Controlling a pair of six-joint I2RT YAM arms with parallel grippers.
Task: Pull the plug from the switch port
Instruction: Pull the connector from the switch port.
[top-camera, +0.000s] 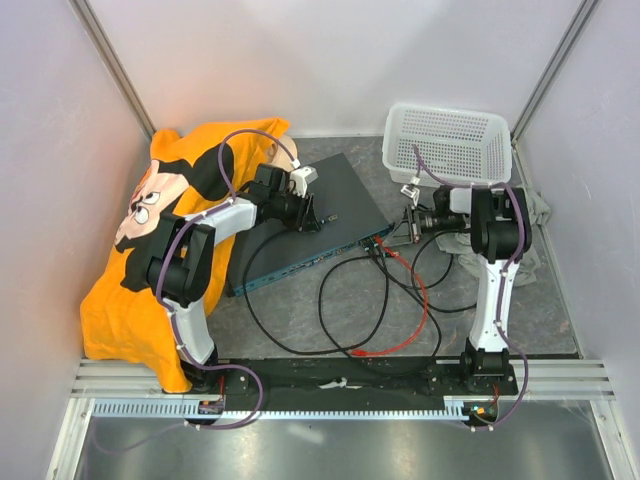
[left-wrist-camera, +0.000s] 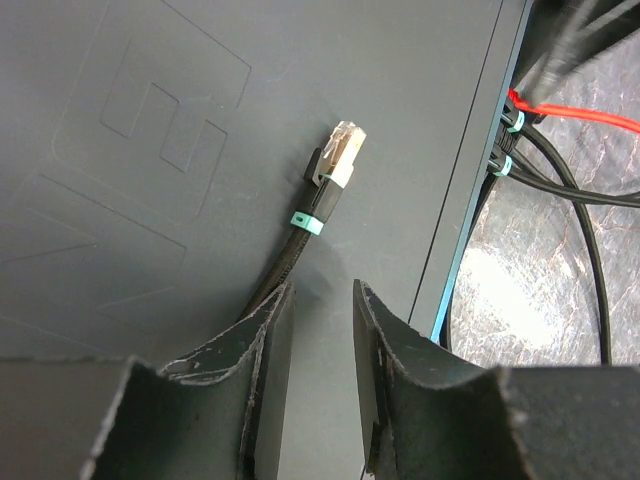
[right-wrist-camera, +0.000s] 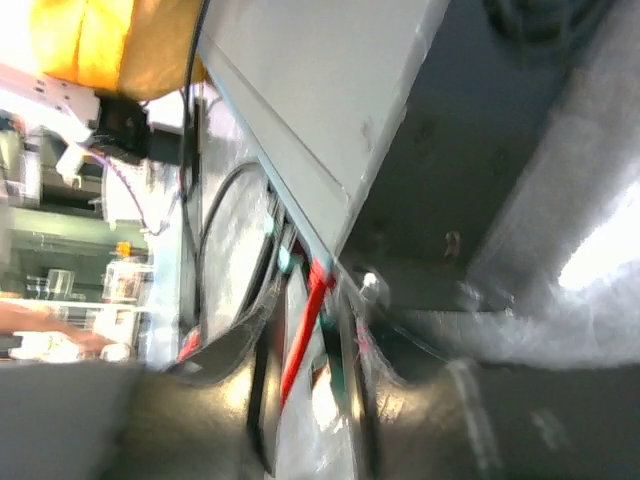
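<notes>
The switch (top-camera: 345, 195) lies mid-table, its teal front face toward the arms. A red cable (top-camera: 420, 310) and black cables (top-camera: 325, 300) are plugged in at its right front corner. My right gripper (top-camera: 395, 242) is at that corner. In the blurred right wrist view its jaws (right-wrist-camera: 305, 365) stand open around the red cable (right-wrist-camera: 300, 340), close to the red plug. My left gripper (top-camera: 318, 215) hovers over the switch top (left-wrist-camera: 200, 120), open and empty (left-wrist-camera: 322, 300). A loose black cable with a clear plug (left-wrist-camera: 340, 160) lies on the top, running under the left finger.
A white mesh basket (top-camera: 445, 145) stands at the back right. An orange printed cloth (top-camera: 130, 290) covers the left side. A grey rag (top-camera: 540, 215) lies behind the right arm. Cable loops spread in front of the switch. Two teal-banded plugs (left-wrist-camera: 505, 145) sit in the front sockets.
</notes>
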